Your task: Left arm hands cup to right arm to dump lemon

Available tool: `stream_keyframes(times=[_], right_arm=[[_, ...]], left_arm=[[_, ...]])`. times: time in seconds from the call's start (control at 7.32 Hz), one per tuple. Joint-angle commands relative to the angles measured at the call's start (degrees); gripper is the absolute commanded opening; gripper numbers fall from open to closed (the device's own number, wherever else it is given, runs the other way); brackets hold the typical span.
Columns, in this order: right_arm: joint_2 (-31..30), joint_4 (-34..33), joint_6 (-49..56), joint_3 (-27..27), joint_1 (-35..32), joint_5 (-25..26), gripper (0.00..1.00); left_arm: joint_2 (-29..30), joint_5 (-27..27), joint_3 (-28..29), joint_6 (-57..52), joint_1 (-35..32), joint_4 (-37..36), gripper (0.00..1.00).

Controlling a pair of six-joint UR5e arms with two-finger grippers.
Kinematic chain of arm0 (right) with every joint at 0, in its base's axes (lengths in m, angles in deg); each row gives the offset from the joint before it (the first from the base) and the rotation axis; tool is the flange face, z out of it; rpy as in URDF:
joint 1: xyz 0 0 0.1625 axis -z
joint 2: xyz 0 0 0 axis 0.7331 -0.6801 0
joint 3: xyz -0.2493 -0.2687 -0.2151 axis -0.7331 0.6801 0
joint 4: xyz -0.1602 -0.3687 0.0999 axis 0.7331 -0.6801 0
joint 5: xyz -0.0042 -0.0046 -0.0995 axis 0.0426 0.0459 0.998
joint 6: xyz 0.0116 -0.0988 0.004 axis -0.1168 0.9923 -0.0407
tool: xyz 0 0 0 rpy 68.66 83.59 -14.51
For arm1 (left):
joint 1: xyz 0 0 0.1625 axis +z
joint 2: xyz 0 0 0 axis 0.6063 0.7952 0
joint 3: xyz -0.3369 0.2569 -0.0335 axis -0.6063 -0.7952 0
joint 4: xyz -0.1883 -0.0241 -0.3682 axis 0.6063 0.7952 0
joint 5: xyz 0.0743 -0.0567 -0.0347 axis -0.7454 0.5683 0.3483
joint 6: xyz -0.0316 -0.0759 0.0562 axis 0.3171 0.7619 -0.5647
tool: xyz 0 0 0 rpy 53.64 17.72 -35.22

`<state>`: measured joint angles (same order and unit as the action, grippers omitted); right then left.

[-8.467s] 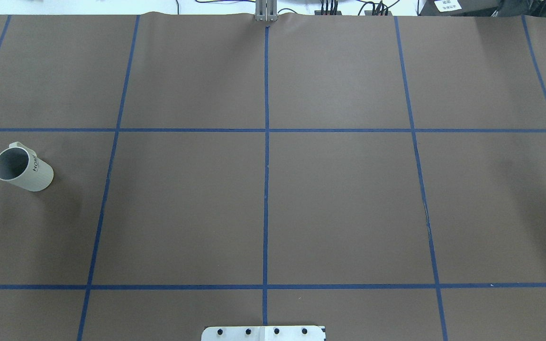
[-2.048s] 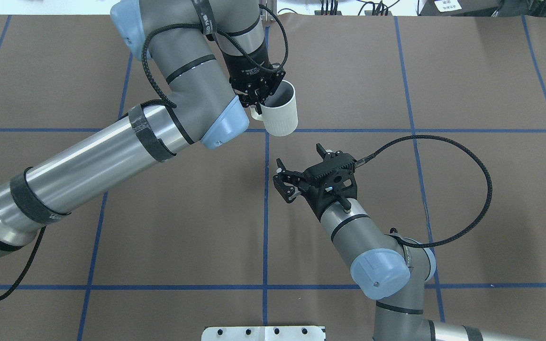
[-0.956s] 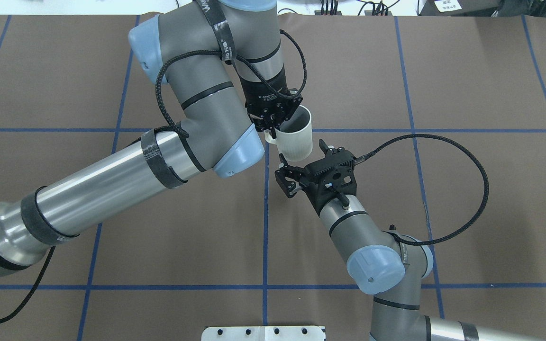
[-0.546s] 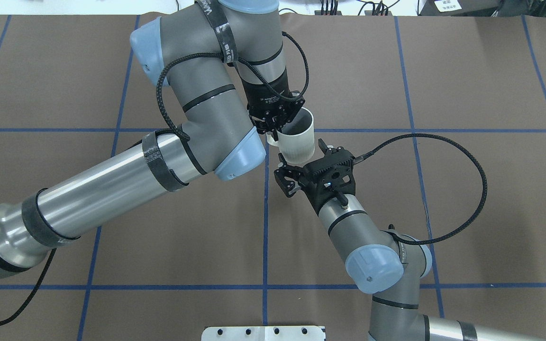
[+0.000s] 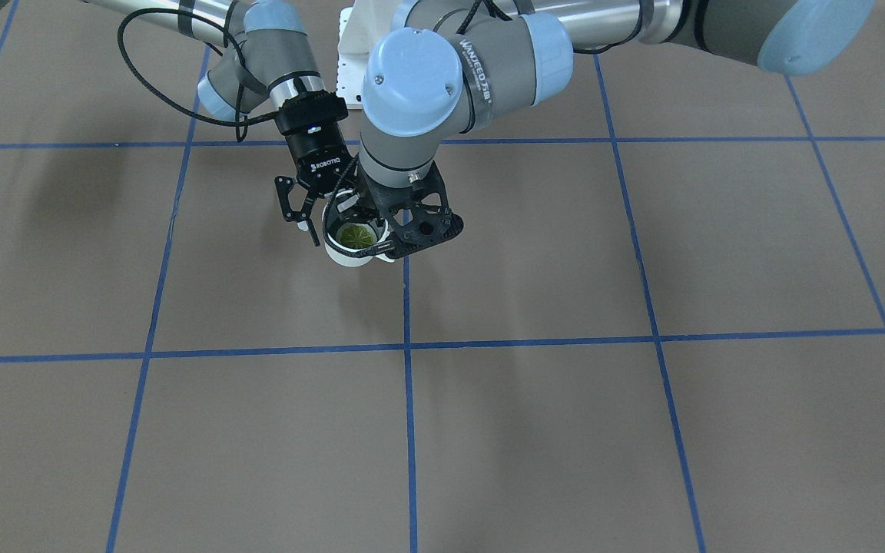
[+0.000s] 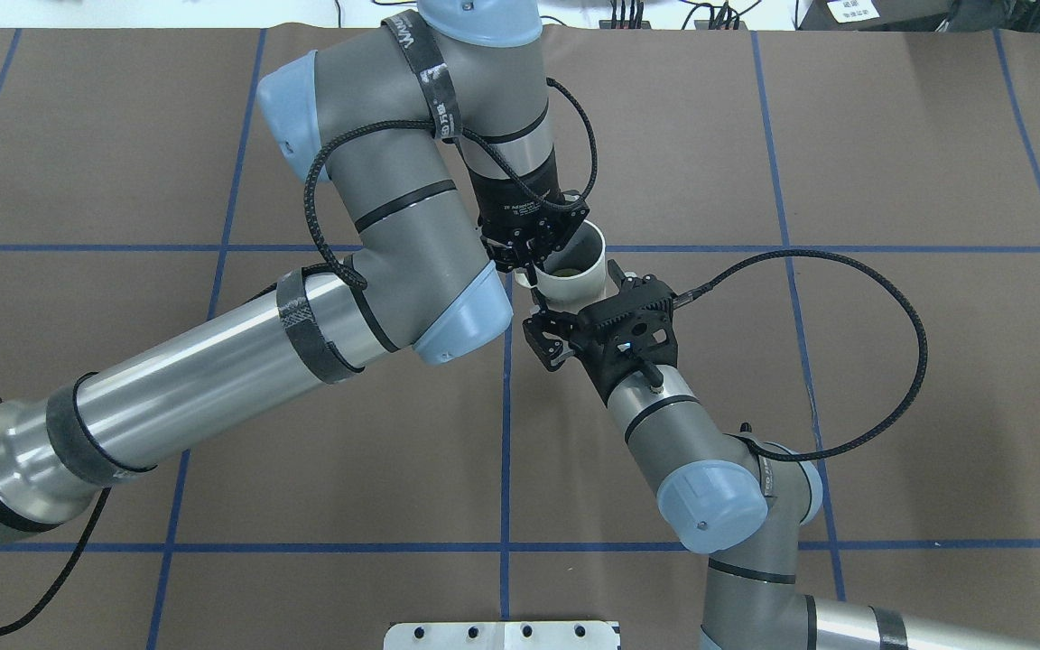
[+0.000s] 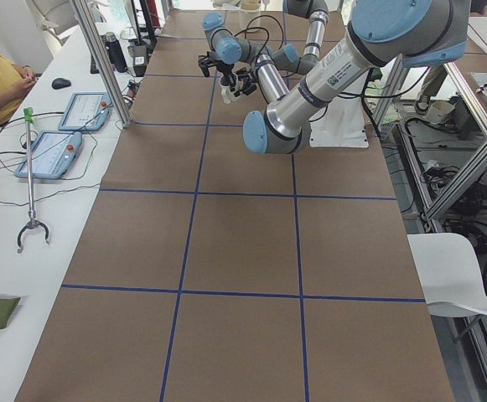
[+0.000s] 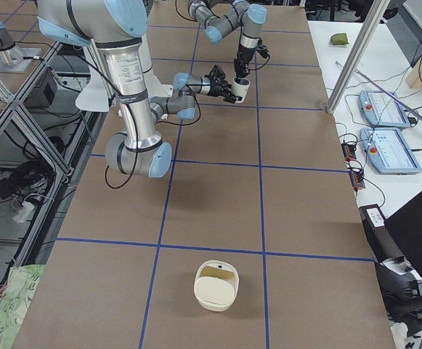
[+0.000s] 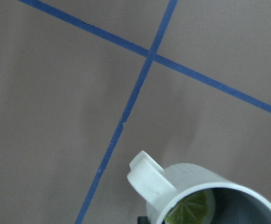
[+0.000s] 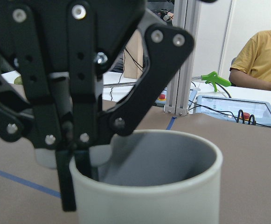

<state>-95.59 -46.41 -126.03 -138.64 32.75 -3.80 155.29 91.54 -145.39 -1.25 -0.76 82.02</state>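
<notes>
Status: left gripper [image 6: 527, 255] pinches cup [image 6: 579, 284] rim beside the handle; cup upright, held above table [image 6: 755, 406] near the centre tape cross, lemon [image 5: 355, 236] inside; right gripper [image 6: 580, 309] spread wide, fingers flanking the cup body, contact unclear.

A robotics lab — grid-taped table [image 7: 243, 243], aluminium framing [image 7: 102, 59], teach pendants [image 7: 49, 153].
</notes>
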Motion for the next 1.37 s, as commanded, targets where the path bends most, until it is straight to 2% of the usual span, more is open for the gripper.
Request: stream_keyframes(times=[0.0, 0.55, 0.68, 0.82, 0.96, 1.09, 1.23], right_arm=[[0.3, 0.1, 0.0, 0.2, 0.0, 0.0, 0.98], [0.4, 0.0, 0.0, 0.8, 0.0, -0.1, 0.95], [0.4, 0.0, 0.0, 0.8, 0.1, -0.1, 0.88], [0.4, 0.0, 0.0, 0.8, 0.1, -0.2, 0.71], [0.4, -0.1, 0.2, 0.8, 0.2, -0.2, 0.52], [0.4, 0.0, 0.3, 0.8, 0.2, -0.2, 0.44], [0.3, 0.0, 0.4, 0.8, 0.1, -0.1, 0.38]], left_arm=[[0.0, 0.0, -0.4, 0.1, 0.7, -0.1, 0.0], [0.0, 0.0, -0.8, 0.0, 0.7, -0.1, 0.0], [0.0, 0.0, -0.7, 0.0, 0.8, 0.0, 0.0], [-0.1, 0.0, -0.7, 0.0, 0.8, 0.0, 0.0], [-0.1, 0.0, -0.7, 0.0, 0.9, 0.0, 0.14], [0.0, 0.0, -0.7, -0.1, 0.9, 0.0, 0.99], [0.2, 0.0, -1.0, -0.1, 0.6, 0.0, 1.0]])
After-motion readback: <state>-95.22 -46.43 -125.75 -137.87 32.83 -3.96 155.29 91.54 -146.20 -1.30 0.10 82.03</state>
